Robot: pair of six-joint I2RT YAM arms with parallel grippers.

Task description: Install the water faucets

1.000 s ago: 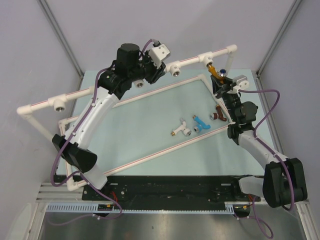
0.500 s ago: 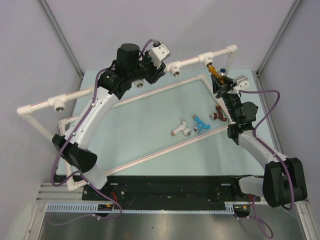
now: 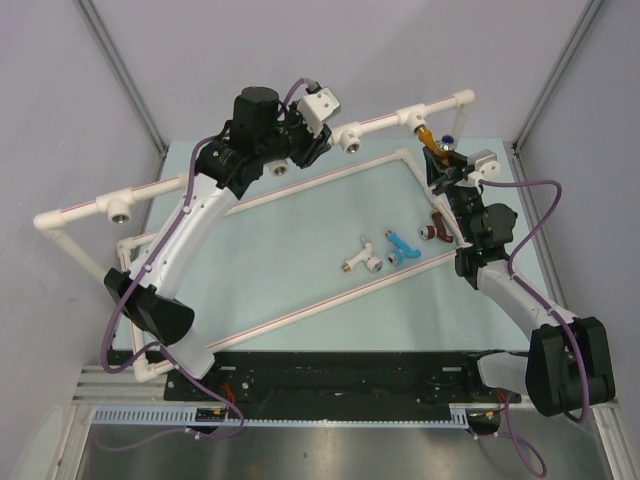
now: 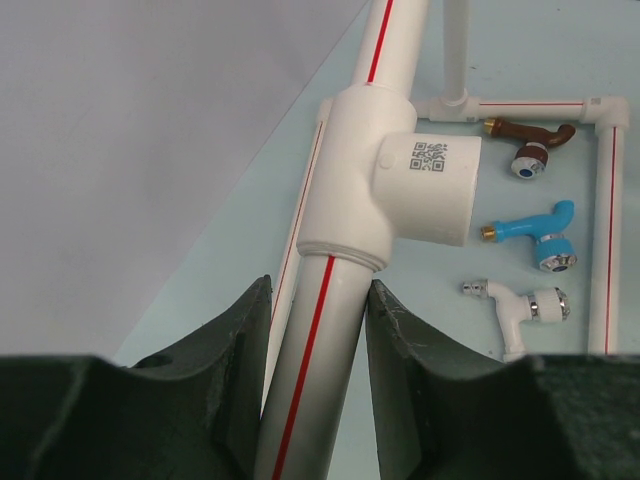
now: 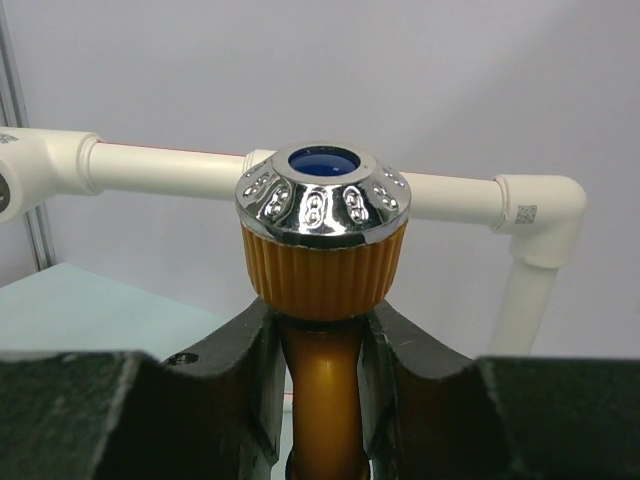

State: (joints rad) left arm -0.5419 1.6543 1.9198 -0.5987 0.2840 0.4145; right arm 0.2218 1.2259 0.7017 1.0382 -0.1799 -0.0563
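The orange faucet (image 3: 432, 141) hangs at a T-socket of the raised white pipe frame (image 3: 385, 119). My right gripper (image 3: 447, 170) is shut on its orange stem (image 5: 323, 390), just under the ribbed knob with the chrome cap (image 5: 322, 205). My left gripper (image 3: 310, 138) is shut on the red-striped frame pipe (image 4: 315, 370), just below a T-socket (image 4: 400, 190). The white faucet (image 3: 361, 257), the blue faucet (image 3: 400, 246) and the dark red-brown faucet (image 3: 436, 229) lie loose on the table; they also show in the left wrist view, white (image 4: 520, 307), blue (image 4: 530, 234), red-brown (image 4: 527, 146).
The pipe frame's lower rectangle (image 3: 330, 300) lies on the pale green table and rings the loose faucets. More T-sockets sit on the raised bar at the left (image 3: 120, 209) and middle (image 3: 352, 137). Grey walls close in behind and on both sides.
My right gripper and the orange faucet have shifted very slightly; the left arm and the loose faucets have not moved.
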